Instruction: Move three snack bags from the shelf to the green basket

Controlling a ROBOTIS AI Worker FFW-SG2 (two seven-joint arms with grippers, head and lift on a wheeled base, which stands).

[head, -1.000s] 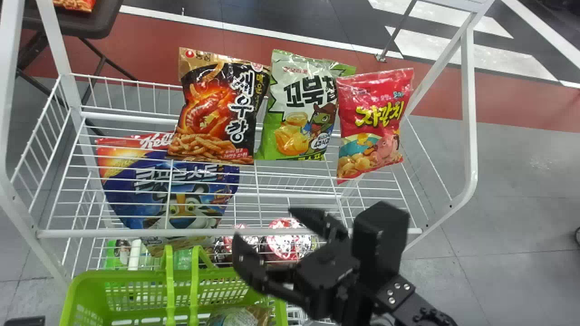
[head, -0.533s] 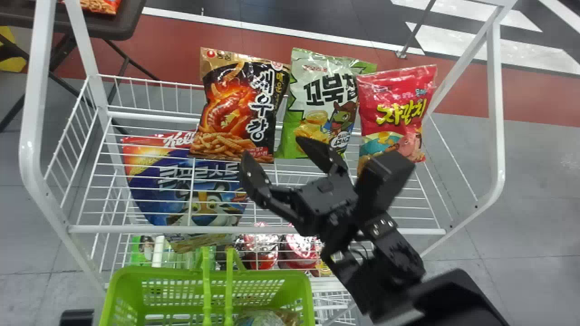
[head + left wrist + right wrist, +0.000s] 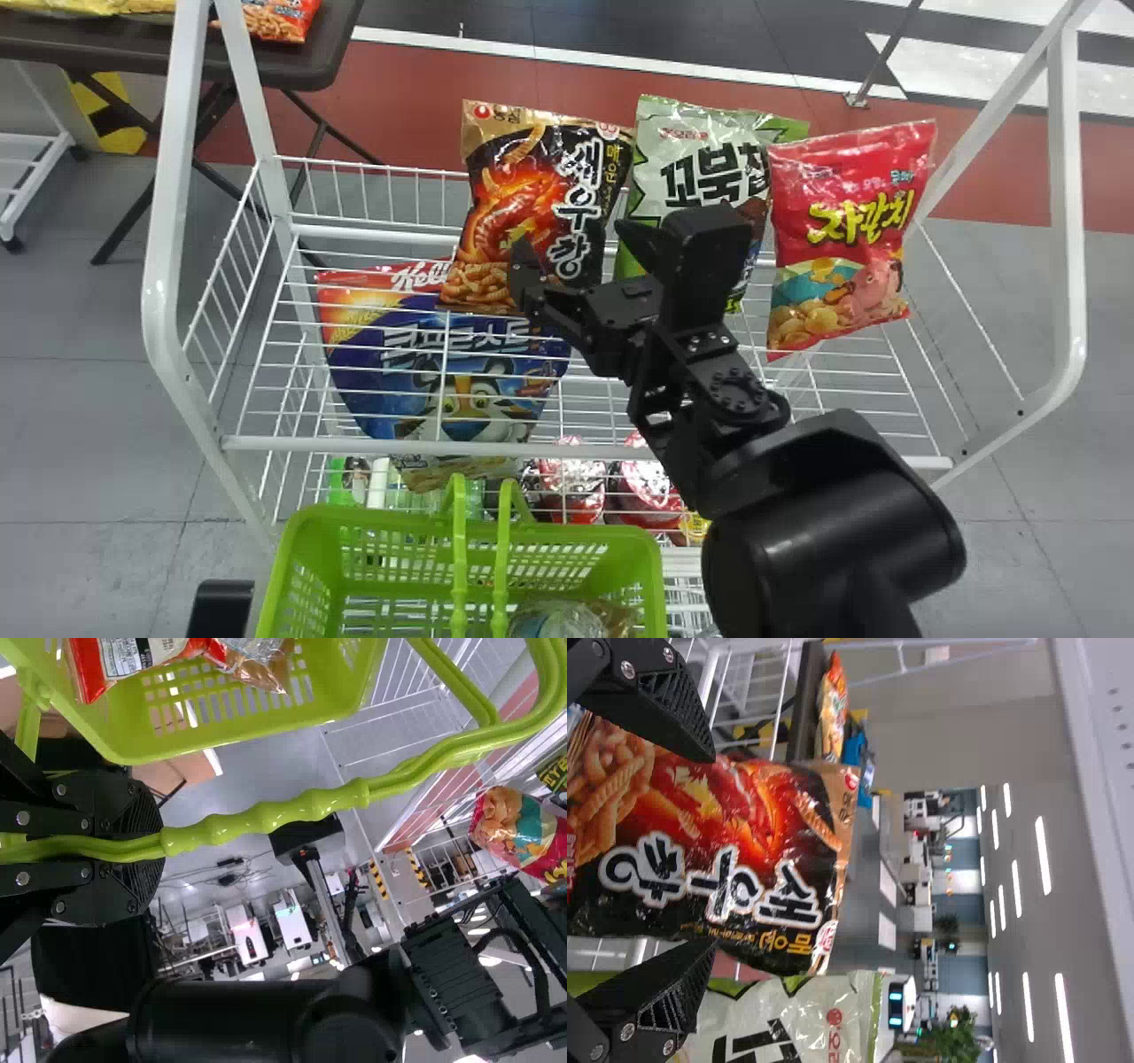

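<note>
right claw (image 3: pixel 567 235) agape before black bag (image 3: pixel 509 177)

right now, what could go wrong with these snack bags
The open right gripper faces the black bag, but one of its fingers overlaps the green-and-white bag, so it might snag both. The basket is held by its handle in the left gripper, so it could swing when a bag drops in.

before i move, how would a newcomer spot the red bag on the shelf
Past the green basket stands a white rack. In its upper row, right of the black bag and green bag, the red bag alone has big yellow lettering.
</note>
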